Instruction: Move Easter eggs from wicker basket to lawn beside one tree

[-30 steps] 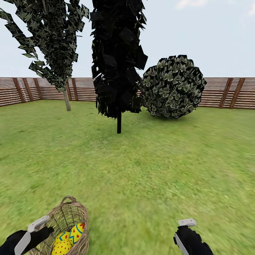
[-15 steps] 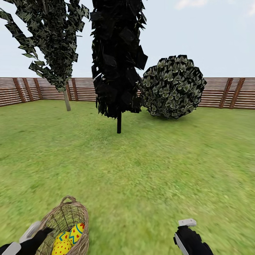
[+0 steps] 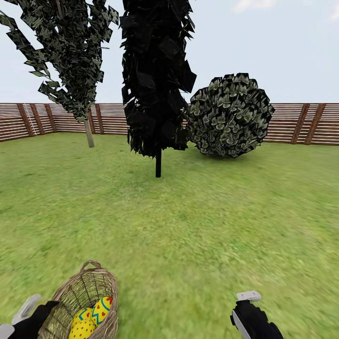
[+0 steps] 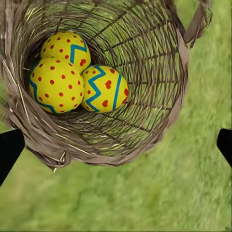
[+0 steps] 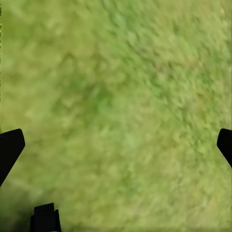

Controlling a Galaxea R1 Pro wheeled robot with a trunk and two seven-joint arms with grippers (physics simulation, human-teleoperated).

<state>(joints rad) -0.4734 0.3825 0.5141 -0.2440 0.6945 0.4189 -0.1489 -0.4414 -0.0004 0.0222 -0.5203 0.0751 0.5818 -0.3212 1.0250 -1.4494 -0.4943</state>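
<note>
Head view, basket: the wicker basket (image 3: 87,301) stands on the lawn (image 3: 197,226) at the lower left, its loop handle on the far rim.
Head view, eggs: Easter eggs (image 3: 92,315) lie inside the basket; three can be made out.
Head view, left gripper (image 3: 19,315): just beside the basket's left rim, holding nothing; its opening cannot be judged here.
Head view, right gripper (image 3: 247,306): low right over bare grass, well apart from the basket.
Head view, background: the tree (image 3: 70,56) with a pale trunk at far left, a near-black tree (image 3: 155,80), a round bush (image 3: 230,115), a slatted fence (image 3: 301,123).
Left wrist view: fingertips (image 4: 9,150) spread wide, empty; three eggs (image 4: 77,77) touch one another in the basket (image 4: 159,121).
Right wrist view: fingertips (image 5: 9,147) spread wide, empty, over grass (image 5: 121,106).
</note>
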